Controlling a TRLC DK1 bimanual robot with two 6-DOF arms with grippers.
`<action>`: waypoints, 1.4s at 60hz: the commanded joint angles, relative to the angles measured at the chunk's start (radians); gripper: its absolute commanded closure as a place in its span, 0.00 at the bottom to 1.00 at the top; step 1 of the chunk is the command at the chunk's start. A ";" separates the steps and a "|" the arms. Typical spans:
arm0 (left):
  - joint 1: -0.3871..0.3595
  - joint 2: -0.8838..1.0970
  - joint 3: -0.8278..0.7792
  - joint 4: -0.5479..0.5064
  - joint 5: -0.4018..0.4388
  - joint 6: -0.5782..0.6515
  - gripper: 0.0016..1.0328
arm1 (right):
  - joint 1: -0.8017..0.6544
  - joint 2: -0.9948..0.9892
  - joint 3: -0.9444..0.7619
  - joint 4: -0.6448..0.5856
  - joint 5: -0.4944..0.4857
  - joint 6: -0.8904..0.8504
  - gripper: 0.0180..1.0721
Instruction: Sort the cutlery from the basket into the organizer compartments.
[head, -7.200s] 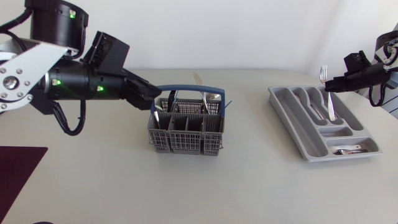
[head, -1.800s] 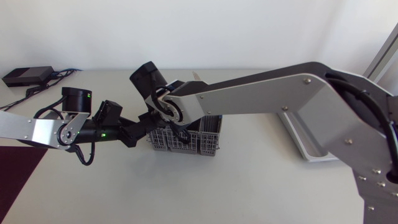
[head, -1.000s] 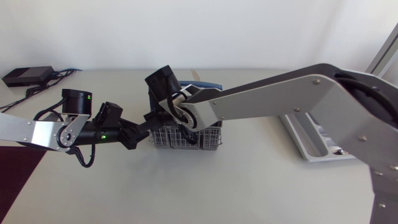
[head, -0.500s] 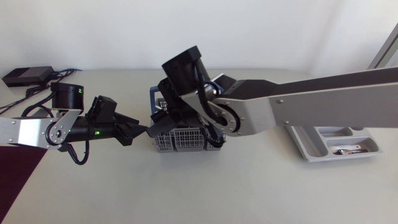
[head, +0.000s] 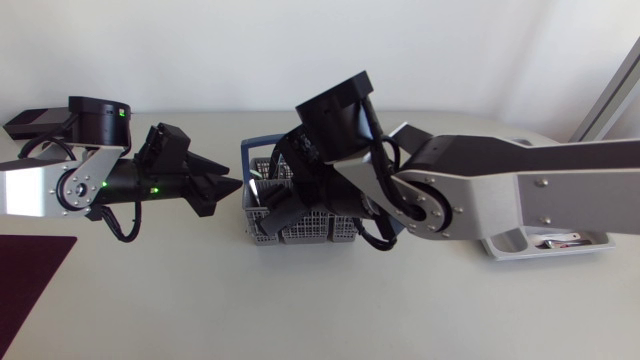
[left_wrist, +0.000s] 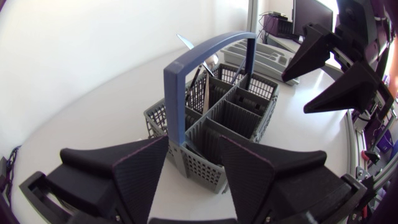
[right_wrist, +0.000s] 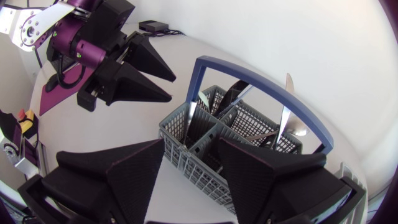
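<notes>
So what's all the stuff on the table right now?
Grey plastic mesh basket with blue handle: one, table's middle.
Silver metal cutlery in the basket: several, standing in its compartments; exact count hidden.
Grey plastic organizer tray: one, table's right side, mostly behind the right arm.
Silver metal cutlery pieces: at least two, lying in the tray's near compartment.
Dark maroon flat mat: one, table's near-left corner.
Left tool: one, black, open, beside the basket's left end.
Right tool: one, black, open, close above the basket.
</notes>
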 joint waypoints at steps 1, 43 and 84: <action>0.005 0.008 0.048 -0.019 -0.004 0.030 0.45 | -0.013 -0.058 -0.057 -0.009 -0.010 -0.024 0.39; -0.163 0.014 0.186 -0.277 -0.191 0.381 0.45 | -0.100 -0.271 -0.242 -0.032 -0.078 -0.052 0.37; -0.255 0.063 0.328 -0.496 -0.337 0.399 0.45 | -0.165 -0.435 -0.345 -0.069 -0.131 -0.072 0.37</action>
